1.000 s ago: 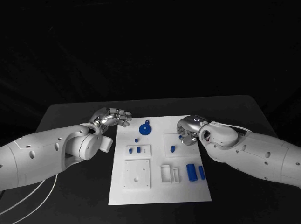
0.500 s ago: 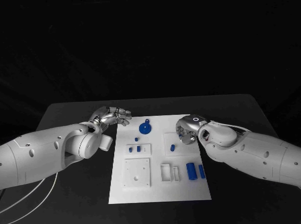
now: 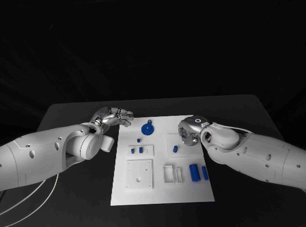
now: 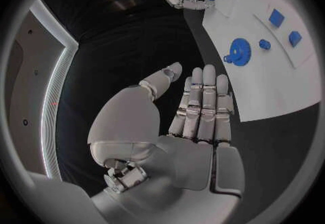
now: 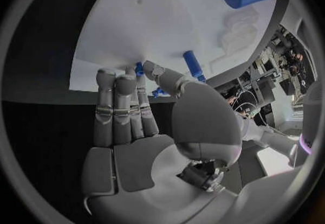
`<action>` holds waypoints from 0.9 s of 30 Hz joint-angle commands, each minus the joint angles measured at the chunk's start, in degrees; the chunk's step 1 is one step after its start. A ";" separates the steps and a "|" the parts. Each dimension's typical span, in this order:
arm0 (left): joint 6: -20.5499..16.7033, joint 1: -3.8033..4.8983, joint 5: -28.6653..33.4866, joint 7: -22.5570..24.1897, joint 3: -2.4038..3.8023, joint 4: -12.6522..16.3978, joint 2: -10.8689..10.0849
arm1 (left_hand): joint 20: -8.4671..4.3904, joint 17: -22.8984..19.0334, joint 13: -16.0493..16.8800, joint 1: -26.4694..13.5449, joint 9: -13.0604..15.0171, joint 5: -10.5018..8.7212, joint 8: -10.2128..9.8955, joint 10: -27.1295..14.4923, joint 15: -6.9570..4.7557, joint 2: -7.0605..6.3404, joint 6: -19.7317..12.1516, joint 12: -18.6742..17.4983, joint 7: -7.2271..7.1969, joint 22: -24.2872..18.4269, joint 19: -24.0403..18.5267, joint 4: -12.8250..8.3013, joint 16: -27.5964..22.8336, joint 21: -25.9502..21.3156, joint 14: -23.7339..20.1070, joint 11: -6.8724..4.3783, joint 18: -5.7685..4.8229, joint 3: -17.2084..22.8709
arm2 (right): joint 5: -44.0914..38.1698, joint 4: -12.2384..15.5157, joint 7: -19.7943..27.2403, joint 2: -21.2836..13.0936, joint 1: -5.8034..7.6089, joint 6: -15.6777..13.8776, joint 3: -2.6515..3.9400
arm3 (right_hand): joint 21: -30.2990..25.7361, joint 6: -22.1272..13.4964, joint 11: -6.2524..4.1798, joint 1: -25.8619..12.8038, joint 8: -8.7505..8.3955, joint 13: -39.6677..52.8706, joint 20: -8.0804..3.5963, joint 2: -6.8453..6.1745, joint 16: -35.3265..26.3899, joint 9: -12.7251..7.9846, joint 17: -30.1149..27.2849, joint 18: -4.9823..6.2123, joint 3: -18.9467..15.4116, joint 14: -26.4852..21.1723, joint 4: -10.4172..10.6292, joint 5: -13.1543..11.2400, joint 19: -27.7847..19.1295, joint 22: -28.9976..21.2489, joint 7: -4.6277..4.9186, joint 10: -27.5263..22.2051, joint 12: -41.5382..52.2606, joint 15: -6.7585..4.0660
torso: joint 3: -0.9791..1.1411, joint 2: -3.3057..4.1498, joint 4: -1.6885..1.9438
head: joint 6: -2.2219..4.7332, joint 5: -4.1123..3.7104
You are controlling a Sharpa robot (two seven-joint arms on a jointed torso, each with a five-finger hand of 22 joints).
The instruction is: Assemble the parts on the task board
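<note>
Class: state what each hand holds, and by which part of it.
Left hand: nothing. Right hand seems to pinch a small blue part between thumb and fingertips; where on it is hidden.

A robotics lab: black table (image 3: 78, 116), dark backdrop, white task board (image 3: 160, 189) of blue parts (image 3: 194, 172).

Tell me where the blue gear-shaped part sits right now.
In the head view the blue gear-shaped part lies on the task board near its far edge, between the left robot hand and the right robot hand.
</note>
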 commanded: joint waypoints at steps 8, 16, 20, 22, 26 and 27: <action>0.57 0.11 0.35 0.22 0.06 -0.03 0.18 | -0.01 0.23 -0.08 0.17 -0.07 -0.15 0.33 0.21 0.08 0.54 -0.52 -0.26 -0.02 0.09 -0.07 -0.20 -0.35 -0.42 -0.04 0.08 -0.22 -0.13 | -4.13 0.80 -1.08 0.21 -1.53 1.21 -0.82 | 4.38 2.72 -1.35 0.73 0.79 1.49 -0.87 0.31 2.75 0.29 2.17 2.59 1.72 0.79 -1.31 -0.11 1.22 1.55 -0.87 4.91 0.10 -1.15 | -0.03 -0.02 0.02 | -0.11 -0.01; 0.28 0.11 0.35 0.23 0.07 -0.46 0.25 | -0.01 0.43 -0.08 0.19 -0.09 -0.15 0.37 0.27 0.05 0.71 -0.51 -0.27 -0.05 0.12 0.03 -0.14 -0.45 -0.43 0.11 0.07 -0.19 -0.12 | -4.22 1.42 -1.20 -0.12 -1.62 -2.09 -0.82 | 6.09 3.30 -1.56 0.59 0.88 2.37 -1.25 0.05 3.52 0.68 2.84 2.59 2.60 0.80 -1.23 -0.13 1.28 1.49 -1.09 5.55 0.01 -1.36 | 0.00 -0.04 0.03 | -0.08 -0.03; 0.17 0.11 0.35 0.24 0.07 -0.64 0.27 | -0.02 0.53 -0.08 0.21 -0.10 -0.14 0.40 0.31 0.04 0.76 -0.50 -0.27 -0.06 0.14 0.09 -0.12 -0.50 -0.44 0.18 0.06 -0.17 -0.12 | -4.42 1.42 -1.81 -0.29 -1.62 -3.80 -0.80 | 6.49 3.44 -1.63 0.57 0.91 2.60 -1.35 -0.10 3.69 0.81 2.98 2.59 2.78 0.80 -1.20 -0.13 1.28 1.48 -1.16 5.70 -0.03 -1.42 | 0.00 -0.04 -0.01 | -0.06 0.01; 0.12 0.11 0.35 0.24 0.07 -0.81 0.28 | -0.02 0.56 -0.08 0.21 -0.11 -0.14 0.40 0.32 0.03 0.78 -0.50 -0.28 -0.06 0.15 0.10 -0.12 -0.52 -0.44 0.20 0.06 -0.17 -0.12 | -4.47 1.41 -2.05 -0.40 -1.62 -4.43 -0.80 | 6.70 3.51 -1.65 0.55 0.92 2.72 -1.40 -0.20 3.79 0.87 3.06 2.59 2.90 0.82 -1.16 -0.14 1.28 1.47 -1.19 5.78 -0.06 -1.45 | 0.00 -0.02 -0.03 | 0.03 0.06; 0.07 0.11 0.35 0.32 0.07 -1.07 0.27 | -0.03 0.61 -0.08 0.22 -0.11 -0.13 0.42 0.33 0.02 0.80 -0.49 -0.28 -0.07 0.16 0.13 -0.11 -0.55 -0.45 0.22 0.05 -0.16 -0.11 | -4.46 1.77 -2.10 -0.77 -1.62 -5.68 -0.77 | 6.96 3.60 -1.69 0.54 0.94 2.89 -1.48 -0.34 3.92 0.97 3.16 2.59 3.05 0.85 -1.06 -0.18 1.28 1.45 -1.23 5.88 -0.09 -1.49 | 0.01 -0.05 -0.06 | 0.03 0.09; 0.06 0.11 0.35 0.33 0.07 -1.11 0.28 | -0.03 0.62 -0.08 0.23 -0.11 -0.13 0.42 0.33 0.02 0.81 -0.49 -0.29 -0.07 0.16 0.13 -0.11 -0.56 -0.45 0.23 0.05 -0.15 -0.11 | -4.32 1.89 -1.96 -0.86 -1.62 -6.04 -0.74 | 7.00 3.61 -1.70 0.53 0.94 2.91 -1.49 -0.36 3.94 0.98 3.17 2.59 3.07 0.85 -1.05 -0.18 1.28 1.45 -1.23 5.89 -0.10 -1.49 | 0.01 -0.04 -0.05 | 0.04 0.09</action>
